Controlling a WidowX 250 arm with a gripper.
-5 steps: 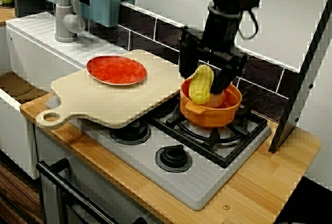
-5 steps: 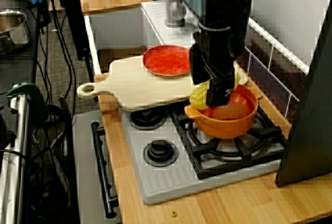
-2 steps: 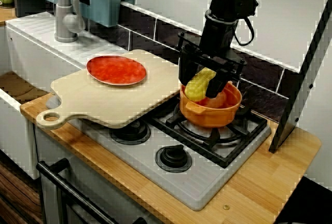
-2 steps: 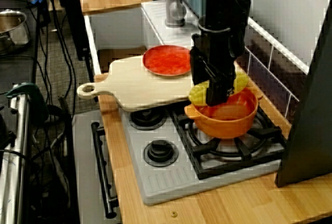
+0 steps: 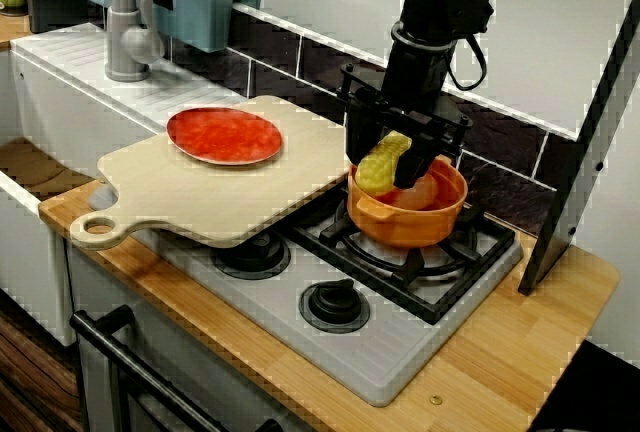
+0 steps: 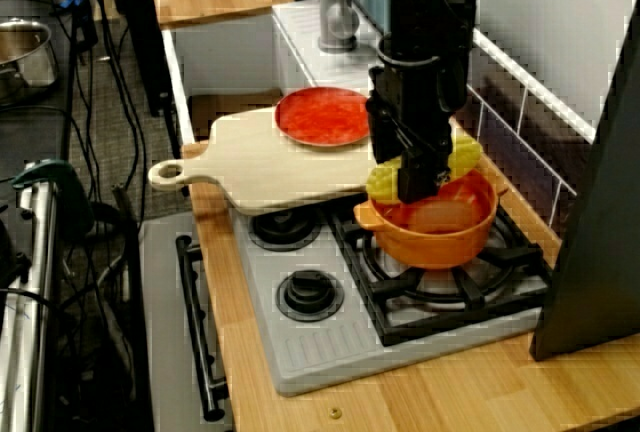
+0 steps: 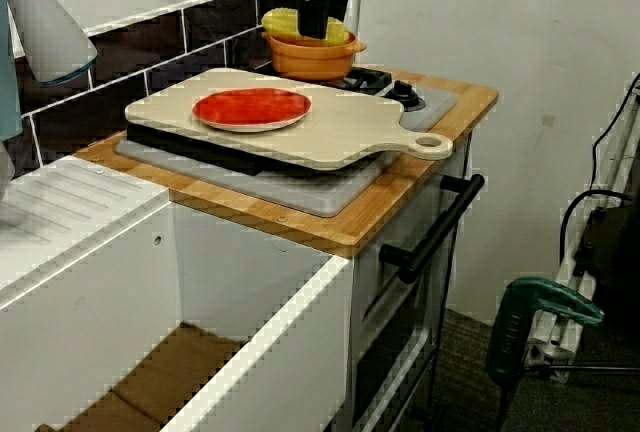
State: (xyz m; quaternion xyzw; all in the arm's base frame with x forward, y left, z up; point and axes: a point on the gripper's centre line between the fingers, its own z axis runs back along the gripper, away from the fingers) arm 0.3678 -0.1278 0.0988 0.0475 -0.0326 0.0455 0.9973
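My gripper (image 5: 388, 165) is shut on a yellow corn cob (image 5: 375, 174), which it holds slanted just over the left rim of an orange pot (image 5: 405, 220) on the back right burner. In the side view the gripper (image 6: 415, 177) covers the middle of the corn cob (image 6: 461, 152), and both cob ends stick out above the pot (image 6: 435, 237). From the sink end, the corn cob (image 7: 281, 22) shows beside the gripper (image 7: 315, 24) above the pot (image 7: 310, 60). A red plate (image 5: 224, 135) lies on a pale cutting board (image 5: 220, 192) to the pot's left.
The cutting board overhangs the stove's left burners; the front burner knob (image 5: 334, 302) sits uncovered. A grey faucet (image 5: 125, 37) and white sink stand at the left. A black slanted panel (image 5: 580, 152) rises at the right. Dark tiles line the back wall.
The cob has tipped from nearly upright to slanted as the gripper turned and lowered slightly over the pot's left rim. Plate, board and pot have stayed put.
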